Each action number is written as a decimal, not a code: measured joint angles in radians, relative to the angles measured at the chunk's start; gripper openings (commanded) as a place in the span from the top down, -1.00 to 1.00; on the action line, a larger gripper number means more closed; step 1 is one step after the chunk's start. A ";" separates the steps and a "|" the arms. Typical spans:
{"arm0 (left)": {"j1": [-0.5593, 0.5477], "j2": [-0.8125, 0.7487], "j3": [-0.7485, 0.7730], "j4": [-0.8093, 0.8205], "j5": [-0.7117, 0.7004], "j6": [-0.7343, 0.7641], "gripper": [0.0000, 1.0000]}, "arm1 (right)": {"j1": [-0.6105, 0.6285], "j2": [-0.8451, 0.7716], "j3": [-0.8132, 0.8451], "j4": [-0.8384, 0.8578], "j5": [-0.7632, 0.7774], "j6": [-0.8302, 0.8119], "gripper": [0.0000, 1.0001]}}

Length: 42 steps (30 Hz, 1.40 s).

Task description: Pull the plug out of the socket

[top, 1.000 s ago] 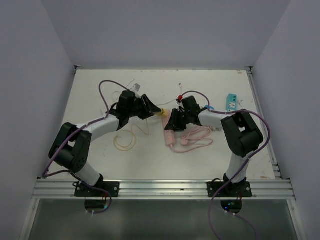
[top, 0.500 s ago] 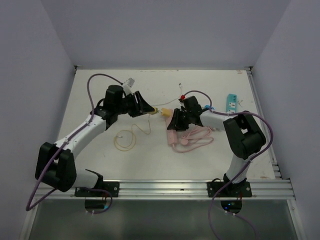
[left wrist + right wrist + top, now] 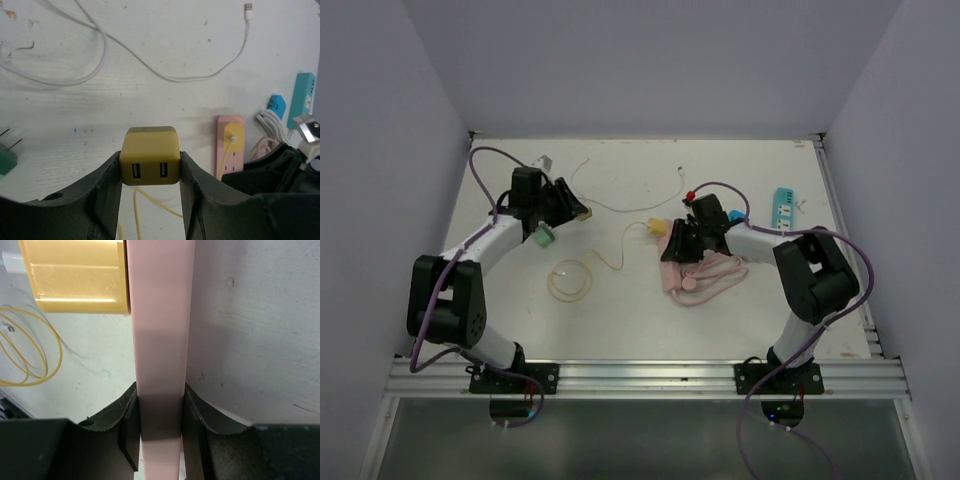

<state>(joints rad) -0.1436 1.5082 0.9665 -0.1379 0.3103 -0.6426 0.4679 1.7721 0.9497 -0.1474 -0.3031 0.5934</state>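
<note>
Closest to the near edge of the table (image 3: pixel 620 335), a coil (image 3: pixel 570 281) of yellow cable is lying left of centre, with a strand running from it toward the socket (image 3: pixel 667 272). The socket, a pink strip, is lying just right of centre, and its bundled pink cord (image 3: pixel 715 276) is heaping against its right side. The right gripper (image 3: pixel 160 390) is clenching the strip across its width, both fingers pressing on its long sides. A corded plug (image 3: pixel 75 275), also yellow, is sitting at the strip's far end, just beyond those fingers.

Farther back and toward the left edge, a green plug (image 3: pixel 542 237) is lying on the table just beside the left arm. The left gripper (image 3: pixel 150 169) is grasping the plug (image 3: pixel 149 150), a yellow block with two USB ports facing the wrist camera, and its fingers are squeezing the block's two sides. The plug is sitting out of the socket and well apart from it, with bare table and the yellow strand between them.

Beyond the plug, a white cable (image 3: pixel 165 76) is snaking across the table toward the far edge, its connector lying loose. Behind the right gripper a blue adapter (image 3: pixel 276 104) is lying close to the arm, and a teal strip (image 3: pixel 302 97) is resting near the right edge.
</note>
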 measured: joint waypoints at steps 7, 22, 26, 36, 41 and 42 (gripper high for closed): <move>0.004 0.153 0.000 0.082 -0.060 0.010 0.75 | -0.004 -0.010 -0.007 -0.006 -0.005 -0.019 1.00; 0.005 0.144 -0.148 0.233 -0.143 0.016 -0.07 | -0.010 -0.019 -0.012 -0.023 -0.018 -0.045 1.00; 0.006 0.105 -0.199 0.220 -0.166 0.015 -0.31 | -0.011 -0.019 -0.014 -0.022 -0.023 -0.047 1.00; 0.006 -0.057 -0.231 0.177 -0.178 0.002 -0.99 | -0.011 -0.019 -0.016 -0.020 -0.029 -0.051 1.00; -0.012 -0.098 -0.201 0.152 -0.147 -0.001 -0.99 | -0.011 -0.019 -0.016 -0.021 -0.033 -0.058 1.00; -0.025 -0.098 -0.191 0.150 -0.143 -0.001 -0.99 | -0.011 -0.019 -0.016 -0.021 -0.034 -0.060 1.00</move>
<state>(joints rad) -0.1688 1.4105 0.7757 0.0120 0.1669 -0.6437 0.4568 1.7527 0.9337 -0.1688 -0.3374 0.5335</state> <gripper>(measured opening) 0.993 0.343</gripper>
